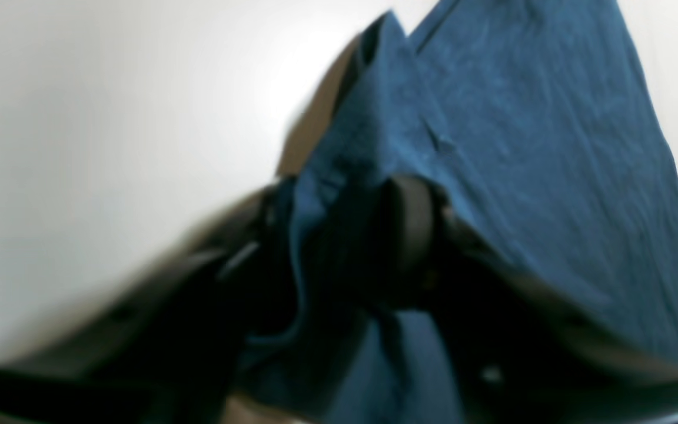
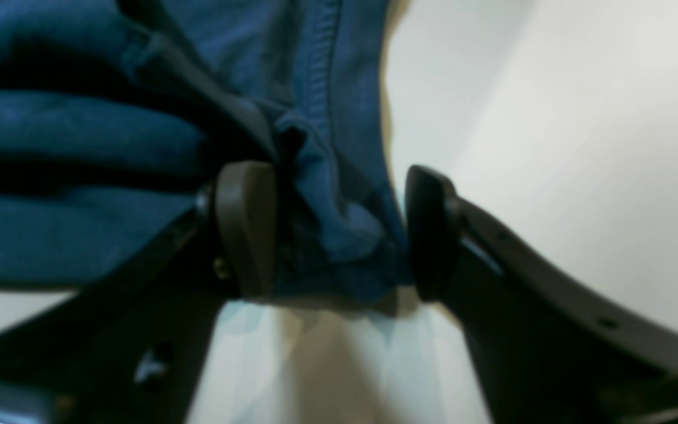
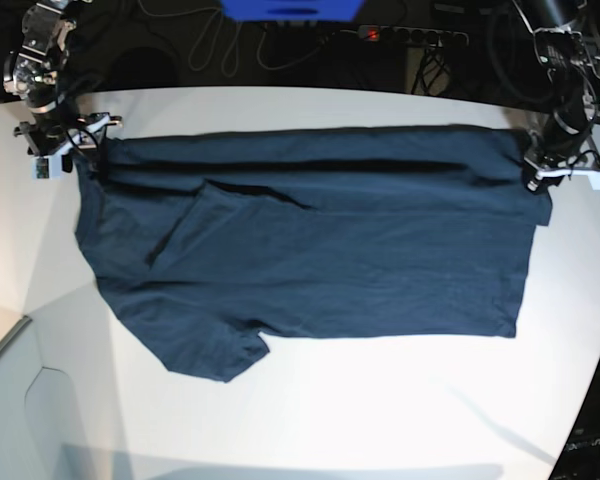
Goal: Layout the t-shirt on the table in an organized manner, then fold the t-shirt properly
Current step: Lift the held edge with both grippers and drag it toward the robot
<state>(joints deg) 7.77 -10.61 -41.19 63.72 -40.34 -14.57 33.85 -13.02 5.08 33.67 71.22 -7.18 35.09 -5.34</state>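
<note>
The table (image 3: 400, 400) is white with a curved far edge; broad bare surface lies in front of the shirt and to both sides of it, with less room behind, where the far edge runs close to the cloth. Beyond that edge sit cables (image 3: 220, 45), a power strip (image 3: 410, 36) and a blue object (image 3: 290, 8), all off the table and apart from the shirt. The shirt (image 3: 320, 250) is spread flat across the middle of the table, long axis left to right in the base view, dark navy, no print, lightly wrinkled; a fold ridge runs along its far side and one sleeve (image 3: 215, 350) sticks out toward the near edge. Left gripper (image 1: 339, 247) is at the shirt's far corner on the base view's right; the wrist view is blurred, cloth bunched between the fingers, jaws are not yet pinched on the shirt. Right gripper (image 2: 339, 229) is at the opposite far corner; jaws stand apart with a bunched hem edge between the pads, not yet squeezed.
</note>
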